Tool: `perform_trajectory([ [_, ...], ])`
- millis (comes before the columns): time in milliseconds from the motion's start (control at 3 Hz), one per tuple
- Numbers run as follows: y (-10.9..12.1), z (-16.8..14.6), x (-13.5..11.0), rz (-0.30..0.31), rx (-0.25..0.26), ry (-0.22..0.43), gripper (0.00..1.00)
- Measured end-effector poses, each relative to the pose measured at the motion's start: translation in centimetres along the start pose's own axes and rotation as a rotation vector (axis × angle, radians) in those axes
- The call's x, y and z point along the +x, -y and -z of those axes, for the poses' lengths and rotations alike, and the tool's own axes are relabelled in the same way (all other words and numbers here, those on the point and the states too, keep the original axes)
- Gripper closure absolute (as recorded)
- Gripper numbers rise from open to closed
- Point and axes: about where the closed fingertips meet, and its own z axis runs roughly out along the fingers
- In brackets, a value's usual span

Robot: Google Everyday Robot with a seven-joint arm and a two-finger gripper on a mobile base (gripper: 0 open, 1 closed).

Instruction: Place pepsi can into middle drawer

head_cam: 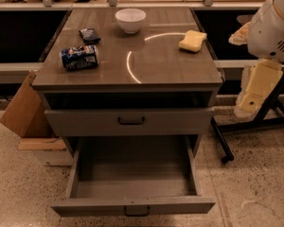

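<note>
The pepsi can (79,57), blue and dented, lies on its side at the left of the cabinet top (170,70). The middle drawer (132,174) is pulled wide open below, and nothing lies on its grey floor. My gripper (255,90), a cream-coloured piece hanging down from the white arm (274,25), is off the cabinet's right side. It hangs well above the level of the top, far from the can and holding nothing.
A white bowl (130,19), a yellow sponge (192,40) and a small dark packet (89,35) also sit on the top. A shallower drawer front with a black handle (131,120) is above the open drawer. A cardboard box (23,110) stands at left and black stand legs (236,126) at right.
</note>
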Motion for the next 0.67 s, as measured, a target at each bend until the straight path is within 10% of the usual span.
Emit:
perform_trajectory([
  [667,1.2,-1.5,-1.1,0.038,0.009,0.045,0.0],
])
